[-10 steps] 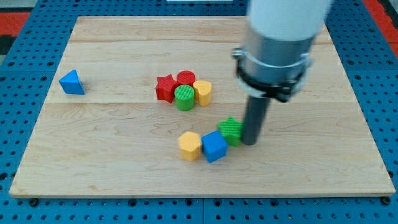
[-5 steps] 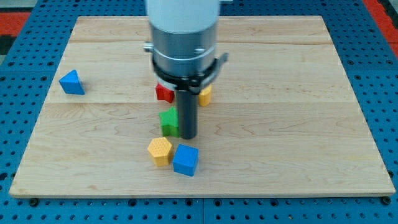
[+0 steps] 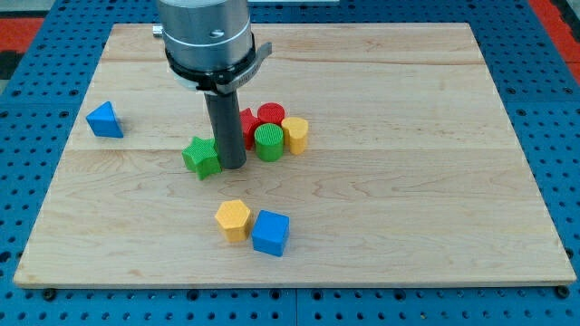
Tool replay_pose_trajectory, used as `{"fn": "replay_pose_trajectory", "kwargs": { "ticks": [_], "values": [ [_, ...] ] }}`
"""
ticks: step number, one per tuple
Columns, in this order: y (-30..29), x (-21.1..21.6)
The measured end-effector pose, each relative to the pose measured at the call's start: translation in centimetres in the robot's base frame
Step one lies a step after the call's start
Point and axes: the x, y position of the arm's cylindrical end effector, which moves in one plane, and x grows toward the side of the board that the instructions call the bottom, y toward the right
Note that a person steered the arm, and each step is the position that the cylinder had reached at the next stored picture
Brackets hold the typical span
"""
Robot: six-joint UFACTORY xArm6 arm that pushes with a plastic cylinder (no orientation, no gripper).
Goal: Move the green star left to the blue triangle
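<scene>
Green star (image 3: 201, 157) sited mid-bench, tip (image 3: 232, 166) set touching its right side so push drives it left. Blue triangle (image 3: 104, 119) well apart, far-left. No claw fitted: plain rod only, nothing pinched.

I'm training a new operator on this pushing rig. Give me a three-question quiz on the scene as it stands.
1. True or false: my tip is at the green star's right edge.
2. Which block lies farthest toward the view's left? A) blue triangle B) blue cube C) green cylinder
3. Fill in: the yellow block at the view's bottom touches the blue ____.

Key: 1 true; 2 A; 3 cube.
</scene>
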Motion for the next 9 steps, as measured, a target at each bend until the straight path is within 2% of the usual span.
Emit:
{"fn": "replay_pose_trajectory", "kwargs": {
  "ticks": [4, 6, 8, 9],
  "values": [
    [-12.4, -0.5],
    [-12.7, 2.4],
    [-16.0, 1.8],
    [-17.5, -0.4]
  ]
}}
